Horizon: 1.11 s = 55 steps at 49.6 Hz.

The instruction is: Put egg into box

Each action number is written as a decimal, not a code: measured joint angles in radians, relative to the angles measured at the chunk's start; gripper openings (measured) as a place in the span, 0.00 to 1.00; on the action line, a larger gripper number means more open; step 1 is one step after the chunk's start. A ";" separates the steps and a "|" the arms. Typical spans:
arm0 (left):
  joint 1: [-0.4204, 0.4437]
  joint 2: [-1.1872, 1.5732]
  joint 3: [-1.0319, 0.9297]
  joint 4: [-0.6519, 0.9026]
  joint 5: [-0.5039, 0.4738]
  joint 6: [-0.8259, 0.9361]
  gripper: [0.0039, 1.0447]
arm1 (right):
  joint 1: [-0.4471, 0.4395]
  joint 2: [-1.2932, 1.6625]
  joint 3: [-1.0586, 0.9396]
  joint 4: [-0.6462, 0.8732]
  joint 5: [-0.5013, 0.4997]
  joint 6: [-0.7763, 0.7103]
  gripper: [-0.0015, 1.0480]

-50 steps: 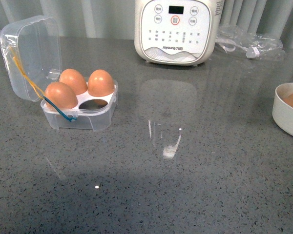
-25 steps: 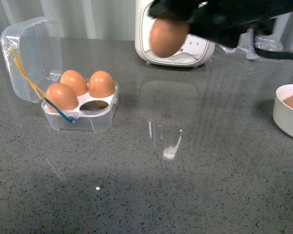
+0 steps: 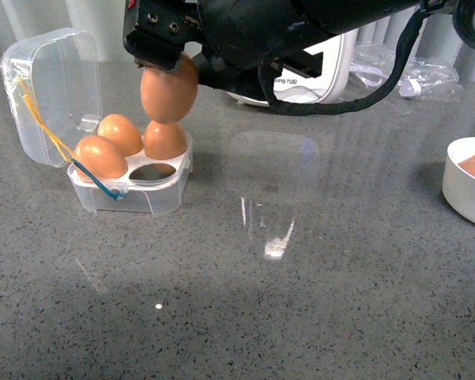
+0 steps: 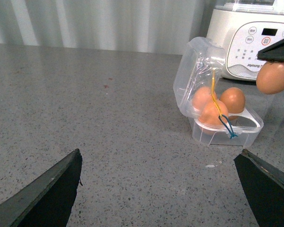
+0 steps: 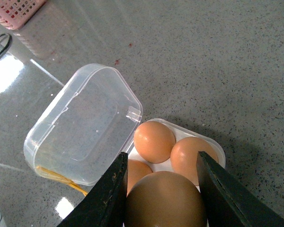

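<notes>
My right gripper (image 3: 169,67) is shut on the egg (image 3: 169,89), an orange-brown egg held point-down in the air just above the box (image 3: 131,188). The box is a small clear plastic case with its lid (image 3: 51,91) open and tilted back, a white tray, and yellow and blue loops. Three brown eggs sit in it; the front right hole (image 3: 152,169) is empty. In the right wrist view the egg (image 5: 164,201) sits between the two fingers, directly over the box (image 5: 213,146). In the left wrist view my left gripper (image 4: 163,184) is open and empty, well short of the box (image 4: 226,134).
A white cooker (image 3: 324,75) stands at the back behind the right arm. A round white bowl (image 3: 467,180) with another brown egg is at the right edge. Crumpled clear plastic (image 3: 408,71) lies at the back right. A pink basket (image 5: 14,9) shows in the right wrist view.
My right arm came in from the right with the egg, moving left and down from in front of the cooker to just above the box. The box and its eggs have not moved.
</notes>
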 joint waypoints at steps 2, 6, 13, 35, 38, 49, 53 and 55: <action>0.000 0.000 0.000 0.000 0.000 0.000 0.94 | 0.002 0.004 0.003 -0.004 0.000 0.000 0.37; 0.000 0.000 0.000 0.000 0.000 0.000 0.94 | 0.005 0.021 0.007 -0.007 0.000 0.003 0.37; 0.000 0.000 0.000 0.000 0.000 0.000 0.94 | 0.010 0.045 0.007 -0.009 -0.005 0.014 0.37; 0.000 0.000 0.000 0.000 0.000 0.000 0.94 | 0.016 0.071 0.007 0.005 -0.010 0.029 0.36; 0.000 0.000 0.000 0.000 0.000 0.000 0.94 | 0.017 0.076 0.007 0.005 -0.009 0.029 0.36; 0.000 0.000 0.000 0.000 0.000 0.000 0.94 | 0.019 0.090 0.007 0.029 -0.041 0.029 0.39; 0.000 0.000 0.000 0.000 0.000 0.000 0.94 | 0.021 0.090 0.007 0.035 -0.046 0.029 0.50; 0.000 0.000 0.000 0.000 0.000 0.000 0.94 | 0.022 0.090 0.007 0.035 -0.045 0.029 0.54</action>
